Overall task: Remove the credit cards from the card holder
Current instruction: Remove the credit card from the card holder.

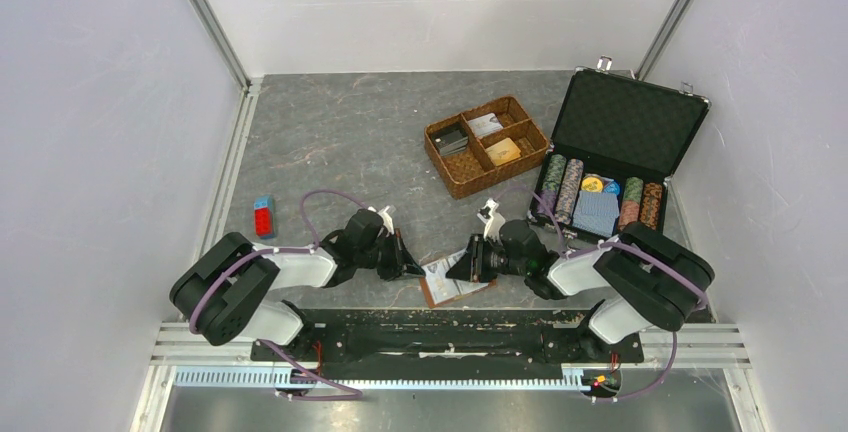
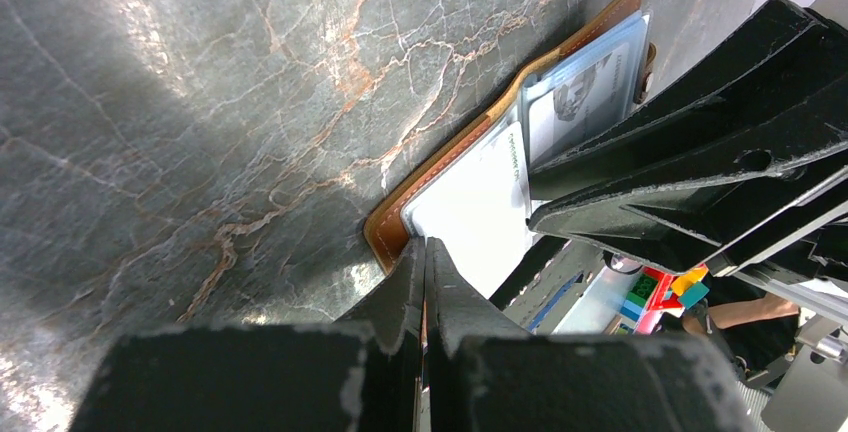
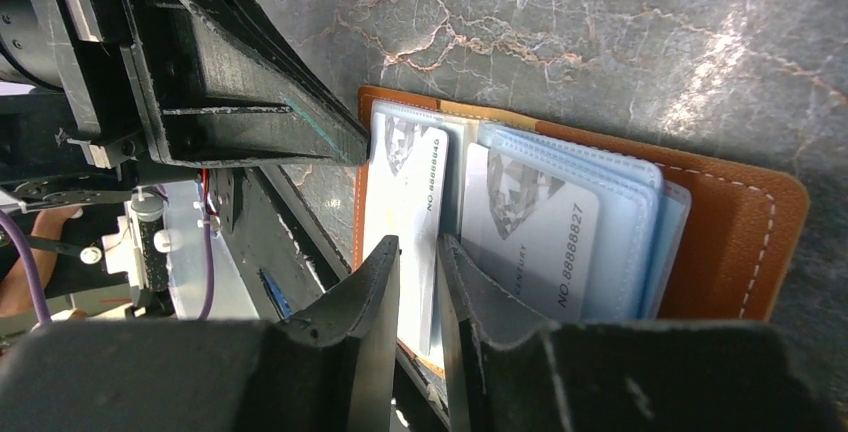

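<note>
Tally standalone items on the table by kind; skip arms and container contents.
card holder: 1
woven basket: 1
black case: 1
red-and-blue block: 1
Total: 4

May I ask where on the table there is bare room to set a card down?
Bare table runs from the red-and-blue block to the woven basket, back to the wall. Crowded: the right, with basket and black case, and the near edge, where left gripper and right gripper flank the card holder.
</note>
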Robot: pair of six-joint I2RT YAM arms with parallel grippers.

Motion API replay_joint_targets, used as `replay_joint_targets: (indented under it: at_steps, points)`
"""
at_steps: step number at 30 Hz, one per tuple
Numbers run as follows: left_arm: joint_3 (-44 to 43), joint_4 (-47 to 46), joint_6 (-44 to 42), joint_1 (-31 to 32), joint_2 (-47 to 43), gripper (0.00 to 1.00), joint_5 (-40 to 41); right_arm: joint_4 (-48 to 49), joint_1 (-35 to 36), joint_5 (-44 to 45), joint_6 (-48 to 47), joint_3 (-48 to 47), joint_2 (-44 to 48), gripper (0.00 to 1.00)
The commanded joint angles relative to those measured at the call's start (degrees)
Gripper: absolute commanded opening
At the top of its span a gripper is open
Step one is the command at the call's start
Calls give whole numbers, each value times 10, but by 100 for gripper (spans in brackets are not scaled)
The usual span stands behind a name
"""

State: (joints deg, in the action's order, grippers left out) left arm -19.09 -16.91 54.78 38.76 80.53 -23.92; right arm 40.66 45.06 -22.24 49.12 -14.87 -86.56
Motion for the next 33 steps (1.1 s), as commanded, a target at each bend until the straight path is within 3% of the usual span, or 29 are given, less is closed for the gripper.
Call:
replay_joint_targets:
  at_steps: [1,4,7,12,33]
  points:
    - [12,9,0,7,12,2,23,55,0,-20,16,3,-12,22]
    - [12,9,0,8,13,2,22,64,0,-20,18,5,-18,15]
    - [10,12,-2,8,16,2,23,71,-1,-16,22,8,-17,1]
    - [-9,61,-26,8,30,2,41,42,-5,0,15,21,22,0]
    - [-4,81,-46,8,39,2,59,-146,-51,49,-54,32,161,0]
